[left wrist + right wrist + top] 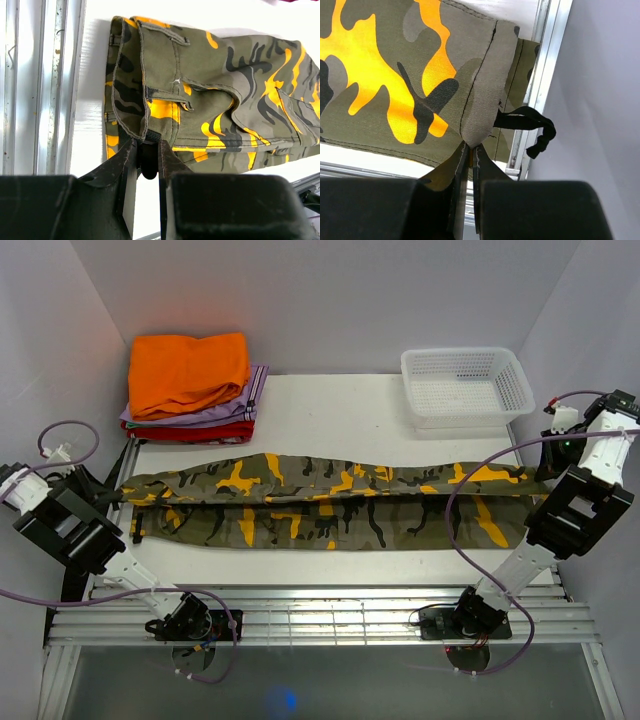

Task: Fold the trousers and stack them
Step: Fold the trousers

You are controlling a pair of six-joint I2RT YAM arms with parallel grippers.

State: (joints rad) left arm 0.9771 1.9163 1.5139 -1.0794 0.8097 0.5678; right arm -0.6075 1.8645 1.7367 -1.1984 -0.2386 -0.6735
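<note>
White walls close in a white counter (pixel 340 420), and the trousers (pixel 330 502) stretch across its near half, their upper layer lifted off the lower. Their long axis runs from the left edge to the right edge. The waistband is at the left end and the leg hems at the right, where a black cord (pixel 530 127) hangs over the edge.

The left gripper (pixel 146 150) sits at the left edge, its jaws narrowed to a slit and pinching the waistband corner. The right gripper (pixel 470 150) sits at the right edge, jaws likewise nearly together, clamped on a hem corner. From each gripper the cloth stretches away toward the other one, so each arm is nearest its own end.

The coming move likely turns on that axis: both ends have to travel across it together, laying one leg over the other and keeping the length.

By count there is one pair of trousers, held by two grippers. In the far left corner is one stack of three folded pieces: an orange garment (pixel 190 375) on a lilac one (pixel 255 390) on a red one (pixel 200 432). One white basket (pixel 465 385) stands in the far right corner.
</note>
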